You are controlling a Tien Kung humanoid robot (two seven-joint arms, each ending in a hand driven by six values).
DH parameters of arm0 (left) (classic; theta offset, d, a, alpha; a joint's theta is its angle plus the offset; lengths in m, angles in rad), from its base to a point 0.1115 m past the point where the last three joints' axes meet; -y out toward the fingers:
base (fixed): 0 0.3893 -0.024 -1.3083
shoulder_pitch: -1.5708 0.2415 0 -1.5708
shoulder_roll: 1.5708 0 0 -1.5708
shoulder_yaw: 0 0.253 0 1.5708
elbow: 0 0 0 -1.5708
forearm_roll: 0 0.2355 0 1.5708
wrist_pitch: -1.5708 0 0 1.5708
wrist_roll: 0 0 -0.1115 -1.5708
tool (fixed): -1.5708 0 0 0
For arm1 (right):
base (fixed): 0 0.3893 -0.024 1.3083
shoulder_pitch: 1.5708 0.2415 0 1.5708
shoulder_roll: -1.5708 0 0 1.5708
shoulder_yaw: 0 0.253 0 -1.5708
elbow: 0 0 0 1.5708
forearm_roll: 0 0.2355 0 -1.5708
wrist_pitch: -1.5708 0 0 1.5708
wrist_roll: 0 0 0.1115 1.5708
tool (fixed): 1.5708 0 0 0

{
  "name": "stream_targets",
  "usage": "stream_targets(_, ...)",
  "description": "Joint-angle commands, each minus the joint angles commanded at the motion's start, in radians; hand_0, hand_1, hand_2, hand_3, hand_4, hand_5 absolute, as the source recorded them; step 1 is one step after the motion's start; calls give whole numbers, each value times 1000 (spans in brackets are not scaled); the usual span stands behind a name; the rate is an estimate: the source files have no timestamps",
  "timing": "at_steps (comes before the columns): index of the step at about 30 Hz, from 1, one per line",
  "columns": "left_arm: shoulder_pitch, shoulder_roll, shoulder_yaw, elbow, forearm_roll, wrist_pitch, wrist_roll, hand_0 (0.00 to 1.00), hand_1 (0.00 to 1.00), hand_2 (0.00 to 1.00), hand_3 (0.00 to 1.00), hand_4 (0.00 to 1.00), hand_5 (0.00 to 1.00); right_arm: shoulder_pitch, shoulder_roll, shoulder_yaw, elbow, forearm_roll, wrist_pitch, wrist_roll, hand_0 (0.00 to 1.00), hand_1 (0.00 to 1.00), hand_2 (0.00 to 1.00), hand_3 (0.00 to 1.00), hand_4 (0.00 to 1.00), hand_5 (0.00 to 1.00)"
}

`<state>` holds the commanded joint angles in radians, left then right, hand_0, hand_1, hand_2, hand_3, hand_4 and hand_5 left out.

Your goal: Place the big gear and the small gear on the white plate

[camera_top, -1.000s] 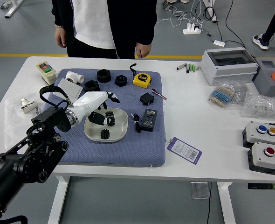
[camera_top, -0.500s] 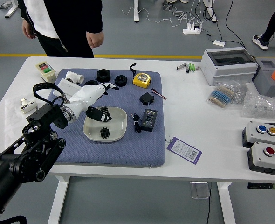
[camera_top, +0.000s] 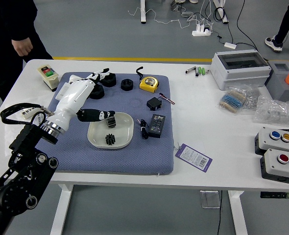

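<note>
White plate [camera_top: 122,142] holds big gear [camera_top: 111,122] and small gear [camera_top: 110,139].
Left hand [camera_top: 71,104] spread wide, empty, thumb by the big gear; person's hand [camera_top: 23,47] hangs down.

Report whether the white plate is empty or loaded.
Loaded: the big gear and the small gear both sit inside the rim of the white plate.

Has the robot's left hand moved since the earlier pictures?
Yes. Judged against the white plate, the left hand has drawn back toward the picture's upper left, away from the plate's middle.
</note>
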<state>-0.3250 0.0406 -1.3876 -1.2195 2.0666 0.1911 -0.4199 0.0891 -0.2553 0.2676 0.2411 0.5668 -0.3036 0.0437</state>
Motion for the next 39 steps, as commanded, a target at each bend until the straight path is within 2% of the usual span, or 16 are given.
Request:
stream_targets(1,42,-4,-5,-30,-46,35,-40,484,570,719,585,606,72,-1,1,-1,0,1,0,1,673,687,731,559,785,672)
stream_targets(3,97,-7,-6,-55,-124,69,-91,484,570,719,585,606,72,-2,1,-2,0,1,1,1,673,687,731,559,785,672)
stream_targets(5,171,16,52,-80,-214,120,-163,484,570,719,585,606,72,-3,1,-6,0,-3,2,0,673,687,731,559,785,672)
stream_targets(6,192,21,75,-82,-254,127,-187,484,570,719,585,606,72,-3,0,-7,0,-4,2,0,673,687,731,559,785,672)
stream_targets(7,202,25,89,-81,-292,127,-199,361,442,522,553,451,27,-3,0,-7,0,-5,3,0,673,685,731,559,784,672)
stream_targets(8,216,35,120,-74,-338,121,-220,361,442,522,553,451,27,-3,-1,-9,0,-7,3,-1,673,685,731,559,784,672)
stream_targets(10,229,43,193,-39,-423,103,-225,361,442,522,553,451,27,-4,-3,-13,-1,-4,3,-1,673,685,731,559,784,672)
stream_targets(14,220,33,283,-3,-560,85,-225,347,434,517,554,424,30,-4,-5,-3,-1,-10,2,2,673,685,730,559,784,672)
stream_targets(18,195,25,340,19,-533,30,-224,347,434,517,554,424,30,0,-7,2,0,-12,3,4,673,685,730,559,784,672)
stream_targets(20,177,28,373,29,-524,-7,-208,307,416,490,564,418,2,1,-7,8,0,-11,2,5,673,682,729,559,784,673)
stream_targets(24,127,45,477,58,-575,-78,-175,307,416,490,564,418,2,4,-8,15,0,-10,1,6,673,682,729,559,784,673)
stream_targets(25,117,49,506,64,-583,-103,-167,247,324,420,583,576,58,6,-8,15,-1,-11,0,5,674,682,729,559,784,672)
stream_targets(26,114,50,532,63,-582,-119,-163,247,324,420,583,576,58,6,-8,16,-1,-12,0,5,674,682,729,559,784,672)
stream_targets(28,120,49,561,55,-581,-124,-159,247,324,420,583,576,58,6,-8,18,-1,-11,-1,4,674,682,729,559,784,672)
stream_targets(33,149,37,551,24,-559,-105,-159,235,302,402,577,582,59,2,-6,19,-2,-8,-2,2,672,681,729,559,784,672)
stream_targets(39,134,48,525,10,-557,-111,-158,230,292,396,568,591,81,2,-6,15,-3,-6,-1,-1,671,681,728,559,784,672)
